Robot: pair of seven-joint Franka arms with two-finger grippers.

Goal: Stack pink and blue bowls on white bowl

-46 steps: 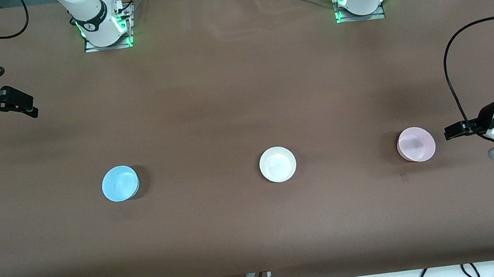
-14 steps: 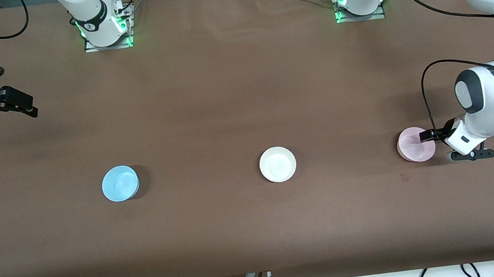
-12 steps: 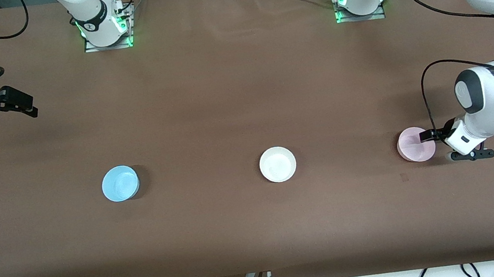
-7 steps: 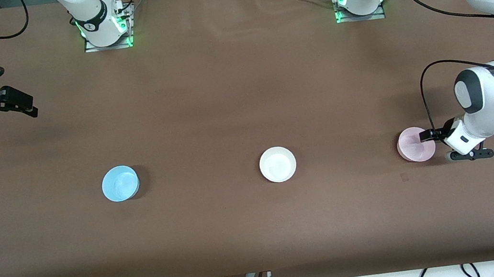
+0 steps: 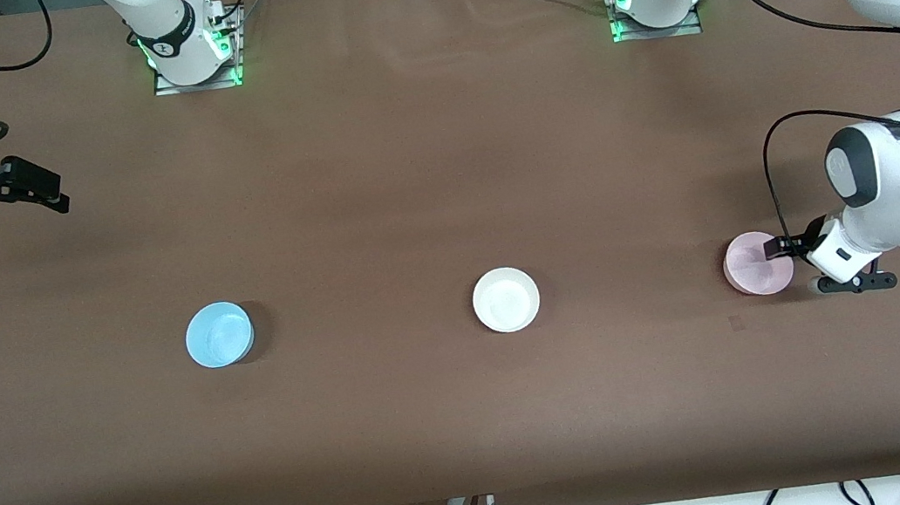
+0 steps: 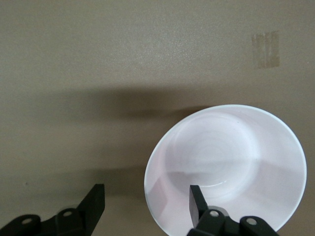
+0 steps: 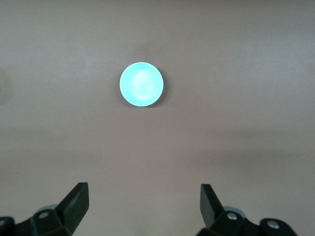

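Now the pink bowl (image 5: pixel 757 263), near the desk's left-arm edge, is straddled at its rim by the left gripper's (image 6: pixel 145 202) parted fingers, so it could be tipped if pinched shallowly, while the right gripper (image 7: pixel 143 199) is held waiting, fingers apart, high above the blue bowl (image 5: pixel 219 334).

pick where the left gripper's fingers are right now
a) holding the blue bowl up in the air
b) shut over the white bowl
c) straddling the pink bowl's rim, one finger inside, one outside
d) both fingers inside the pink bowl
c: in the left wrist view the open left gripper has one finger inside the pink bowl and the other outside its rim, over the table.
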